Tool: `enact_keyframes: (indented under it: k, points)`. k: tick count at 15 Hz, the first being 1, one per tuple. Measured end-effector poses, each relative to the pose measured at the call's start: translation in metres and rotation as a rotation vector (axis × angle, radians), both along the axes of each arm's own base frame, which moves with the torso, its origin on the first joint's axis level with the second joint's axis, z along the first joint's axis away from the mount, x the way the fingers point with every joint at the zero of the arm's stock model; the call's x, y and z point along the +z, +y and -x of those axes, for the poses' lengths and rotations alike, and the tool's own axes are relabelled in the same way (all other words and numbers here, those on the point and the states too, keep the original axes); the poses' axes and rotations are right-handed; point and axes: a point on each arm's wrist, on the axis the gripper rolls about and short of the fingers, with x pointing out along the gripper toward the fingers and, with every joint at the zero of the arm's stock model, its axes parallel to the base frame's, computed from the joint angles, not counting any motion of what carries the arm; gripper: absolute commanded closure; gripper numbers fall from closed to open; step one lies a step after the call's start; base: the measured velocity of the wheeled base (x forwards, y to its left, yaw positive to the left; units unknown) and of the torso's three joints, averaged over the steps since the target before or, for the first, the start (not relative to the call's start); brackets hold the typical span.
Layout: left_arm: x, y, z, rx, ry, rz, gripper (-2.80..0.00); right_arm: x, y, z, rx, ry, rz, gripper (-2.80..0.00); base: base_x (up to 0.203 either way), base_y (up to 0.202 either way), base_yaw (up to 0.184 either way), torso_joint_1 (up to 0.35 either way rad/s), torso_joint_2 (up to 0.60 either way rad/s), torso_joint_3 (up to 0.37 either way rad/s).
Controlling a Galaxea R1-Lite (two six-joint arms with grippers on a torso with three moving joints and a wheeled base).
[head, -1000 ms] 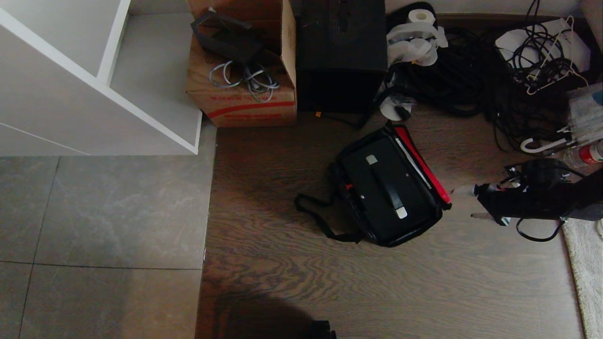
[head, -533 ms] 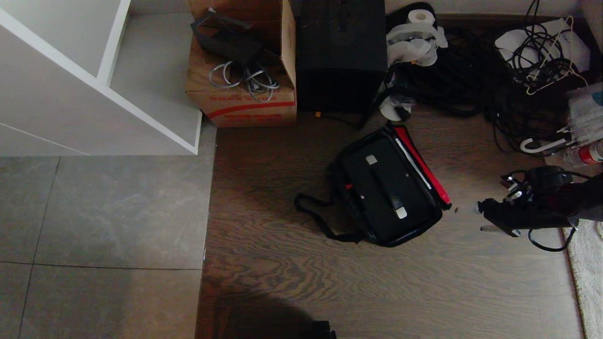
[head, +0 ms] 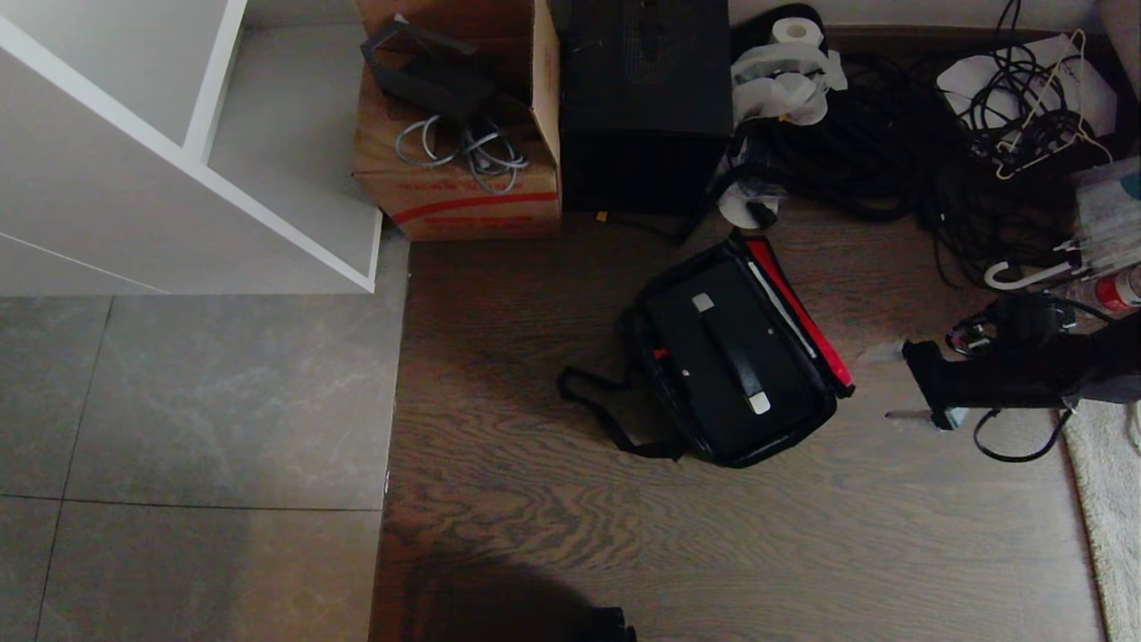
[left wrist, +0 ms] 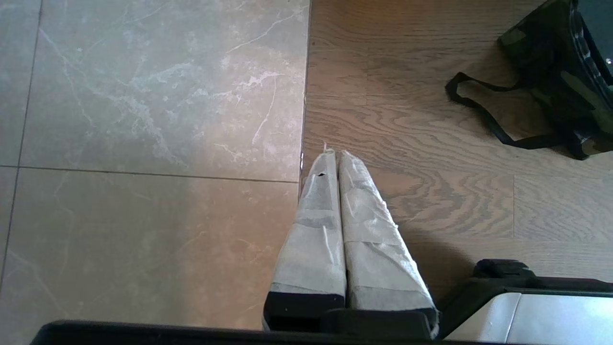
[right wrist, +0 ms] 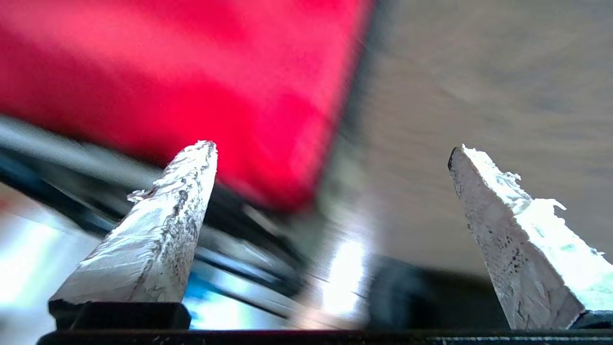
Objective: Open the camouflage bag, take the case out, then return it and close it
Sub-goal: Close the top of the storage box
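The camouflage bag (head: 774,448) lies open on the wooden floor, its red lid lining (head: 800,314) standing along the right side. Inside it sits the black case (head: 691,343) with its silver-ended handle (head: 736,358) facing up. My right gripper (head: 885,383) hovers open just right of the lid, holding nothing. In the right wrist view the gripper (right wrist: 330,148) points at the blurred red lining (right wrist: 191,72). My left gripper (left wrist: 334,154) is shut and empty, parked over the tile-to-wood seam, with the bag's camouflage side (left wrist: 546,52) far off.
The bag's black strap (head: 606,417) loops on the floor to its left. A brown cardboard box (head: 459,192), a tall black box (head: 646,107) and tangled cables (head: 891,152) line the back. A white cabinet (head: 178,178) stands at the left, a pale rug (head: 1110,499) at the right.
The right gripper sank a little toward the front right, then came back beside the bag's lid while its wrist rolled. Bag, case and left gripper have not moved.
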Motion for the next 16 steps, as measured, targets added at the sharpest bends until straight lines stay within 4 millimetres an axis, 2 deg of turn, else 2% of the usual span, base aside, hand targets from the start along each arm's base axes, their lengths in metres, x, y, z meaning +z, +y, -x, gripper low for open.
enact_keyframes:
  k: [2,4,8,16]
  points:
    - [0.000,0.000,0.000,0.000,0.000,0.000,0.00,-0.004,0.000,-0.017,-0.083,-0.058,-0.111,-2.80,0.000,0.000,0.000,0.000,0.00,0.000]
    - [0.000,0.000,0.000,0.000,0.000,0.000,0.00,-0.012,-0.002,-0.026,-0.121,-0.088,-0.147,-2.80,0.000,0.000,0.000,0.000,0.00,0.000]
    - [0.000,0.000,0.000,0.000,0.000,0.000,0.00,-0.033,-0.007,-0.031,-0.141,-0.050,-0.174,-2.80,0.000,0.000,0.000,0.000,0.00,0.000]
    - [0.000,0.000,0.000,0.000,0.000,0.000,0.00,-0.045,-0.007,-0.046,-0.128,-0.072,-0.175,-2.80,0.000,0.000,0.000,0.000,0.00,0.000]
